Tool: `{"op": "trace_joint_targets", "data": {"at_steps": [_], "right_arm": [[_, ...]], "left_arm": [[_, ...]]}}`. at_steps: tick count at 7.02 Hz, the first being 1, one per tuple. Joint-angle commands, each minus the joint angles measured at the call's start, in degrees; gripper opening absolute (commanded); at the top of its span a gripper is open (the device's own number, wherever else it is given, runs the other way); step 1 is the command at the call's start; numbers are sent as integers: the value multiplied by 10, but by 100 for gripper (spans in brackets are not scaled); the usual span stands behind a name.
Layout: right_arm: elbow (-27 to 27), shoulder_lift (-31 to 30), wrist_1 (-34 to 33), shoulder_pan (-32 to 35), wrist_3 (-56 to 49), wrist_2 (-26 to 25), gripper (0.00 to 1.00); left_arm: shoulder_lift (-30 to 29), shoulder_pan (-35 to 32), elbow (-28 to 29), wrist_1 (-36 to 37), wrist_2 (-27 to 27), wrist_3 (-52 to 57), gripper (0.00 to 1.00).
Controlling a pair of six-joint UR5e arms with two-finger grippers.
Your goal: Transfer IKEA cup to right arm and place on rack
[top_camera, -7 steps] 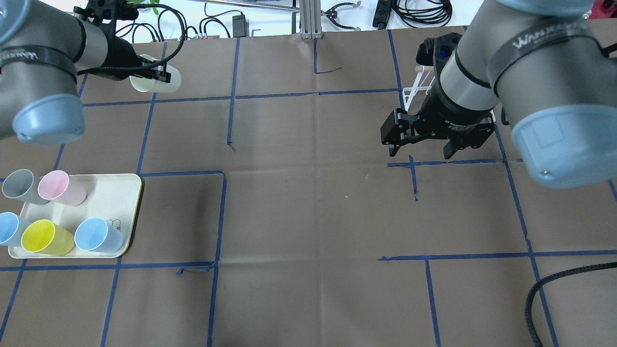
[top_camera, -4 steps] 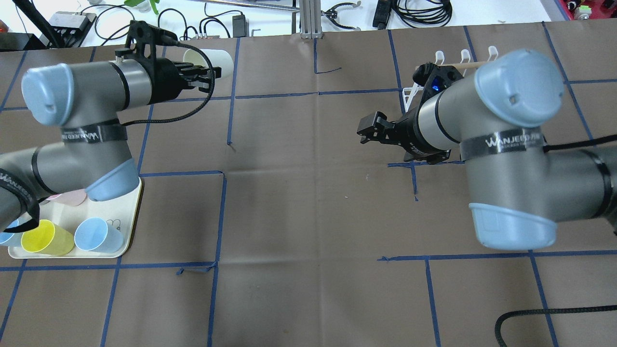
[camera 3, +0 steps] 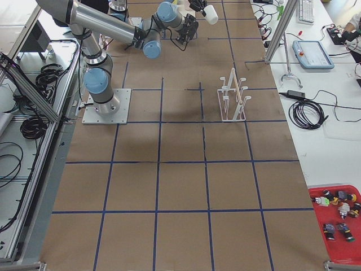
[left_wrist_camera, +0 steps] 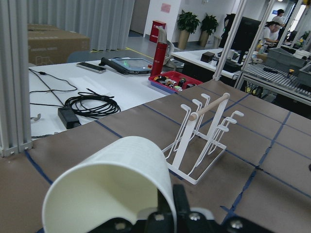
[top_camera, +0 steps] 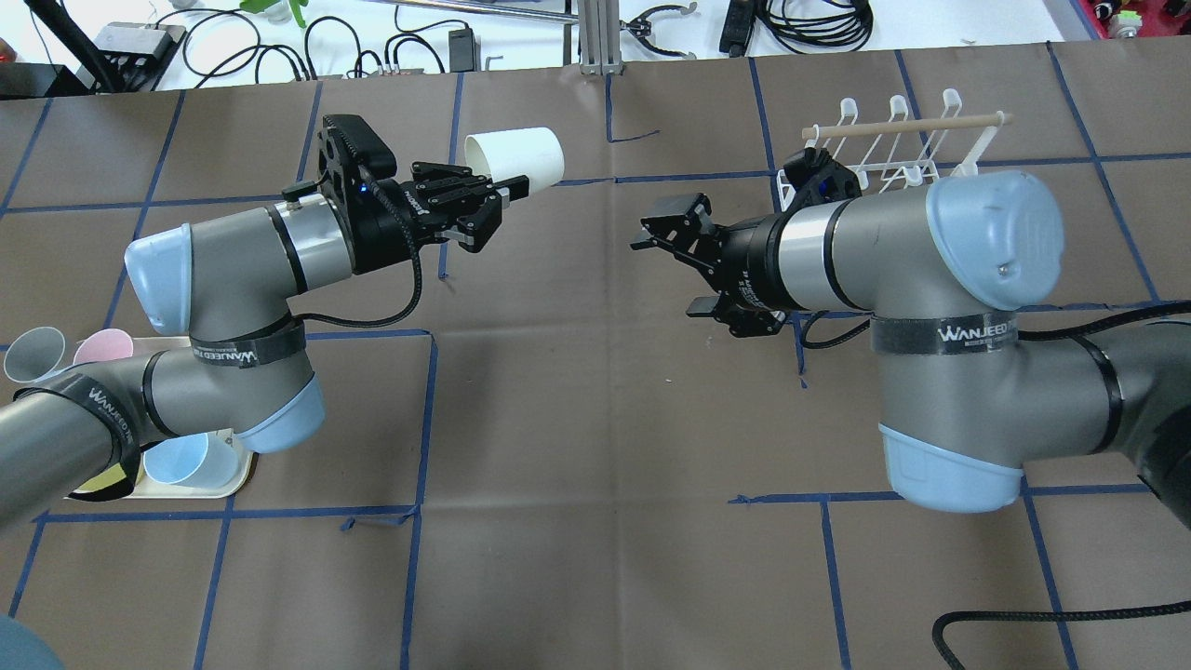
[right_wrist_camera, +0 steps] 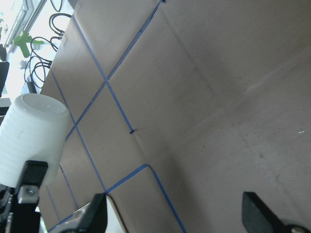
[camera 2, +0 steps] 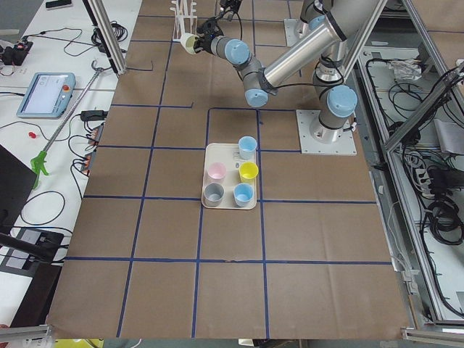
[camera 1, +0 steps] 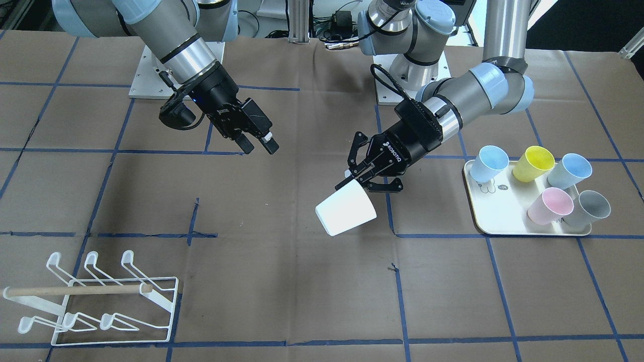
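Note:
My left gripper (top_camera: 476,199) is shut on the rim of a white IKEA cup (top_camera: 517,156) and holds it on its side above the table, base towards the right arm. The cup also shows in the front view (camera 1: 346,209) and in the right wrist view (right_wrist_camera: 32,138). My right gripper (top_camera: 672,270) is open and empty. It faces the cup with a clear gap between them. The white wire rack (top_camera: 895,141) with its wooden dowel stands in front of the right arm, empty, and shows in the front view (camera 1: 95,297).
A cream tray (camera 1: 503,213) on the left arm's side holds several coloured cups: blue, yellow, pink and grey. Blue tape lines cross the brown table cover. A black cable (top_camera: 1042,614) lies at the near right edge.
The left arm has carried the white cup rightwards towards the table's middle. The right arm has swung left, away from the rack, and now points its open gripper at the cup.

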Motion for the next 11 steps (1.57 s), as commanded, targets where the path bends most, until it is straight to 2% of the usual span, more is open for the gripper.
{"op": "trace_joint_targets", "data": {"at_steps": [1,3,4,5,6,7,9,11], "right_arm": [[17,18,-157,0,166,14,99],[17,17,-165,1,203,17,100],[17,18,-161,1,207,20,100],[17,17,-167,2,201,26,100],[18,18,-175,4,198,20,99],[25,24,-228,5,198,15,98],[32,73,-303,4,204,15,96],[30,95,-309,4,205,14,96]], "left_arm": [[-14,-2,-41,85,-2,-35,0],[-37,-9,-42,161,2,-91,0],[-42,-27,-42,174,15,-92,0],[-43,-55,-41,175,67,-94,0],[-42,-64,-40,175,72,-94,0],[-42,-64,-40,175,72,-94,0],[-41,-64,-40,175,71,-94,0],[-41,-64,-41,175,71,-94,0]]}}
